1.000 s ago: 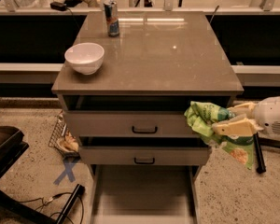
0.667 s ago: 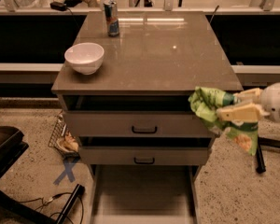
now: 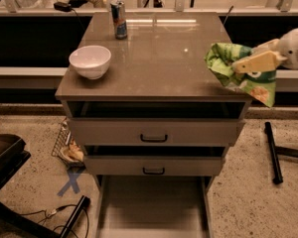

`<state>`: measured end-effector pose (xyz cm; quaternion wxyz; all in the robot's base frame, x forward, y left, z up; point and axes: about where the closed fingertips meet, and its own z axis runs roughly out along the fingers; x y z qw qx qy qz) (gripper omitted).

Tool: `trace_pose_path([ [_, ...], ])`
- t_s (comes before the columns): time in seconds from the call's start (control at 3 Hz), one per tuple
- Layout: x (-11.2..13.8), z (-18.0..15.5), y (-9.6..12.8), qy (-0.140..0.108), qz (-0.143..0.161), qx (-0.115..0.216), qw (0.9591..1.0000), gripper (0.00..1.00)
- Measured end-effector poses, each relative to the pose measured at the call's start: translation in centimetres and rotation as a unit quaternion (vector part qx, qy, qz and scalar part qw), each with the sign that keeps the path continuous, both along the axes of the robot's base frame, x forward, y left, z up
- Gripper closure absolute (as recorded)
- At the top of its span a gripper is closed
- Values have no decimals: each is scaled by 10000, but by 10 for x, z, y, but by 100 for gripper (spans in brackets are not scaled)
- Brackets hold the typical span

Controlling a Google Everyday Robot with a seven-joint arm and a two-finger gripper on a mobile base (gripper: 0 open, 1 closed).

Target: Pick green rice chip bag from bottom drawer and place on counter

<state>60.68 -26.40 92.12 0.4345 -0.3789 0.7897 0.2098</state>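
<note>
My gripper (image 3: 243, 65) comes in from the right edge and is shut on the green rice chip bag (image 3: 227, 62). It holds the bag in the air over the right front corner of the counter (image 3: 164, 53). The bag is crumpled, and its lower part hangs past the counter's right edge. The bottom drawer (image 3: 151, 202) is pulled out at the foot of the cabinet and shows a bare pale floor.
A white bowl (image 3: 90, 61) sits at the counter's left side and a drink can (image 3: 119, 19) at its back. The two upper drawers (image 3: 154, 133) stand slightly open. A wire basket (image 3: 65, 148), a blue floor cross (image 3: 71, 182) and a black bar (image 3: 273, 152) lie on the floor.
The gripper has lifted the bag from beside the drawers up to counter height, to above the counter's right front corner.
</note>
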Motion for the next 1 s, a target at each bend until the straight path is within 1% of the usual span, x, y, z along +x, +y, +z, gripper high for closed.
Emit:
trace_pose_path([
  [0.33, 54, 4, 7, -15, 66, -23, 10000, 100],
  [0.67, 134, 30, 21, -676, -109, 608, 9958, 100],
  [1.0, 177, 67, 21, -1335, -389, 1030, 9849, 100],
])
